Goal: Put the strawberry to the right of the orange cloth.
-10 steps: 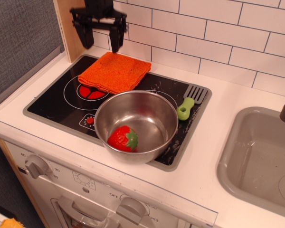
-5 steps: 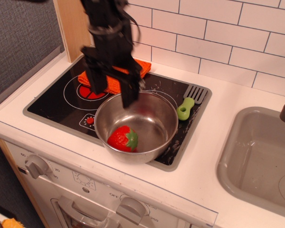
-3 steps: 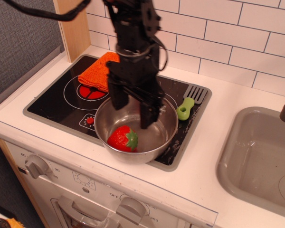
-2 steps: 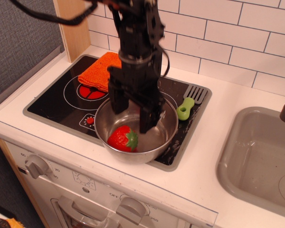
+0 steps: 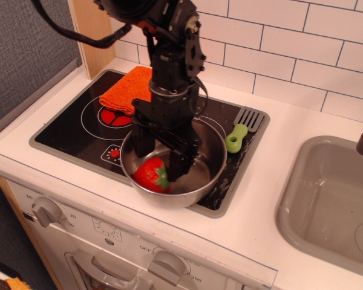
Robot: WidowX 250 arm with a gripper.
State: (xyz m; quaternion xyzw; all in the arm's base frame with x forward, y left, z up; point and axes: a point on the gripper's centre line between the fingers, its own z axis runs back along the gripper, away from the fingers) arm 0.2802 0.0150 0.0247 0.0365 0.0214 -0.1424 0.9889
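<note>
Strawberry (image 5: pixel 148 174) first: it lies at the bottom of the steel bowl (image 5: pixel 213 151), toward the bowl's near-left wall, red body to the left and green cap to the right, partly hidden behind a black finger. The gripper (image 5: pixel 159 158) hangs straight down into the bowl with its jaws spread apart — one finger (image 5: pixel 142 138) stands at the bowl's left rim just above the fruit, the other reaches lower, down beside the green cap on the right. The fruit sits between and slightly below the two fingers; whether either finger touches it cannot be told from this angle, and nothing is clamped. The black arm (image 5: pixel 172 54) rises from the gripper toward the top of the view, with a cable looping off to the left. The bowl stands on the front right part of the black stove top (image 5: pixel 63 133), over one of the printed burner rings. The orange cloth (image 5: pixel 126 90) lies folded at the back left of the stove top, its right part covered by the arm, its near edge overlapping a red printed burner circle (image 5: pixel 115 118). The cloth and the bowl are apart, with the bowl nearer the front. A green-handled spatula (image 5: pixel 241 130) lies just right of the bowl on the stove's right edge. Further right, set into the white counter (image 5: pixel 272 199), is a grey sink (image 5: pixel 327 199) — behind everything runs a wall of white tiles (image 5: pixel 290 42)
</note>
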